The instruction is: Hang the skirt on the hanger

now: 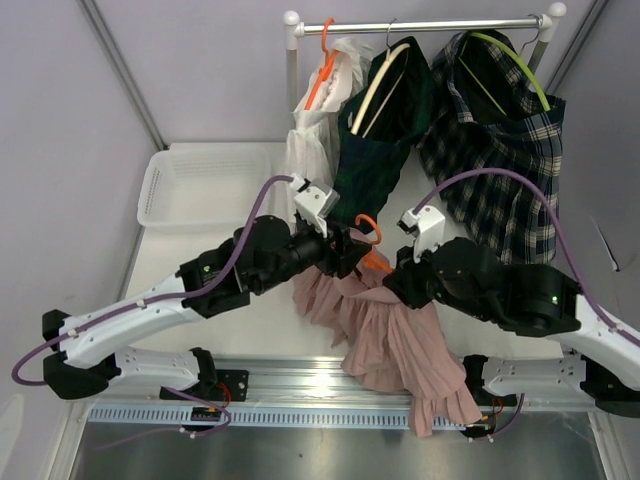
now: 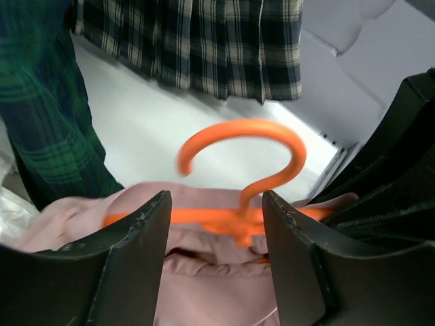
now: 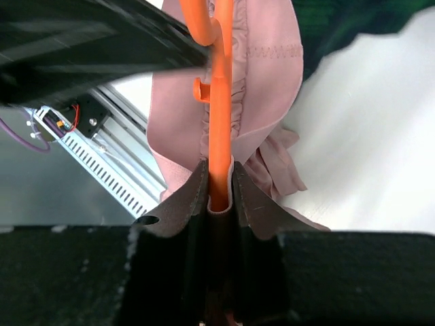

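Near edge of the white table (image 1: 270, 325): the pink skirt (image 1: 400, 350) fans out from mid-table and its hem spills over that edge, right of centre. Its waistband sits bunched on the orange hanger (image 2: 238, 216) just beyond, between the two wrists. Right gripper (image 3: 219, 187) is pinched tight on one hanger arm, waistband fabric caught alongside. Left gripper (image 2: 216, 210) has fingers spread, holding nothing, hook neck in line with the gap; we can't tell if a pad touches the bar. The hanger's long axis runs roughly left-right between the grippers, hook pointing to the far side. We read the right arm as carrying and the left as free to tug the waistband along its side. Far left corner: white basket (image 1: 160, 190). Far edge: clothes rail (image 1: 420, 26) with a white garment (image 1: 305, 150), green tartan skirt (image 1: 375, 150) and dark checked skirt (image 1: 500, 170) hung. Grey walls around.
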{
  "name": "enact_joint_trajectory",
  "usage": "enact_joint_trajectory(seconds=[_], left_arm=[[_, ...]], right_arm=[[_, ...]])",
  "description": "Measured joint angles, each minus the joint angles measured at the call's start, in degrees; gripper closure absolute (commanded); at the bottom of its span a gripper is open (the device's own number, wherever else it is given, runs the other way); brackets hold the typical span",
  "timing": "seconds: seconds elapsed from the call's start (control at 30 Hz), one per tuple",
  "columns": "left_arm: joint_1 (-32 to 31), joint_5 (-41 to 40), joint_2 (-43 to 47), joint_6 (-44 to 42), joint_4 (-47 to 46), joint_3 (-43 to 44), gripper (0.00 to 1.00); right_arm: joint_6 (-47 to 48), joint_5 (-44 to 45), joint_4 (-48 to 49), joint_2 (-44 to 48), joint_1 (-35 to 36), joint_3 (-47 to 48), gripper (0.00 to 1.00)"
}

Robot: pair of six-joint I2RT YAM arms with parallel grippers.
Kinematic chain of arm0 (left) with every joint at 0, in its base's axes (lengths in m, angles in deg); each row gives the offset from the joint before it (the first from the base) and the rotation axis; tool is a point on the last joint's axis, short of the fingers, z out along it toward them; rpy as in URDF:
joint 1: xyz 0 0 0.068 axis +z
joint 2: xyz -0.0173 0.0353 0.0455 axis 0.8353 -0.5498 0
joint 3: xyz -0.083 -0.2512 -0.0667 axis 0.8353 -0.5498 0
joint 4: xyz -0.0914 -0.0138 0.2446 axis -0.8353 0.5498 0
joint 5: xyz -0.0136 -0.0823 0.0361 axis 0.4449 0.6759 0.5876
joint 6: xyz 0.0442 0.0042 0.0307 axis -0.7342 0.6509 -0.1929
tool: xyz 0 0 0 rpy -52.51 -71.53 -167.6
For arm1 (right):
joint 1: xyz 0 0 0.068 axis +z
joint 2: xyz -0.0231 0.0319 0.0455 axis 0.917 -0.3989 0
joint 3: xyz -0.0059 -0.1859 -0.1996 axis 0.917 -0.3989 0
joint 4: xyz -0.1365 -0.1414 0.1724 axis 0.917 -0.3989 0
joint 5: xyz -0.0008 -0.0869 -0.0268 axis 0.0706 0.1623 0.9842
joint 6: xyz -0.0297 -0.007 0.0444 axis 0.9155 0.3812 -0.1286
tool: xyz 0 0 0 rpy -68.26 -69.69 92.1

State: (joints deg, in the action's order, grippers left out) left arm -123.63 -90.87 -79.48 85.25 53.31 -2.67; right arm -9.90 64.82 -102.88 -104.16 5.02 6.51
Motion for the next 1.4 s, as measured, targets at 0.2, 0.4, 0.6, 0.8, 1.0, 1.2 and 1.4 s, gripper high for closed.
enact_joint_trajectory(seconds=[0.2,0.4,0.6,0.8,1.0,1.2,1.4], left_arm=[[0.04,-3.19,0.11,0.90,-0.35,3.56,0.37],[0.28,-6.67,1.60,1.46,0.24,4.72,0.36],[0.94,-8.31,3.04,1.84,2.58,7.39,0.36],[1.81,-8.33,4.98,1.84,4.39,7.37,0.35],[2.71,-7.34,6.23,1.81,6.03,7.37,0.35],[2.91,-5.42,6.71,1.84,6.86,6.54,0.35],[3.02,-3.58,7.26,1.86,7.30,4.98,0.35]], right_arm=[[-6.49,3.72,-13.05,-2.14,-1.95,9.77,1.00],[-10.82,7.91,-20.44,-5.03,-7.23,14.47,1.00],[-10.82,9.33,-22.47,-9.33,-18.05,19.43,1.00],[-7.85,9.70,-23.54,-13.11,-25.70,24.85,1.00],[-5.31,10.21,-24.02,-16.83,-29.27,33.81,1.00],[-3.58,10.64,-24.30,-17.03,-29.94,40.96,1.00],[0.57,11.13,-24.13,-17.55,-31.76,45.55,1.00]])
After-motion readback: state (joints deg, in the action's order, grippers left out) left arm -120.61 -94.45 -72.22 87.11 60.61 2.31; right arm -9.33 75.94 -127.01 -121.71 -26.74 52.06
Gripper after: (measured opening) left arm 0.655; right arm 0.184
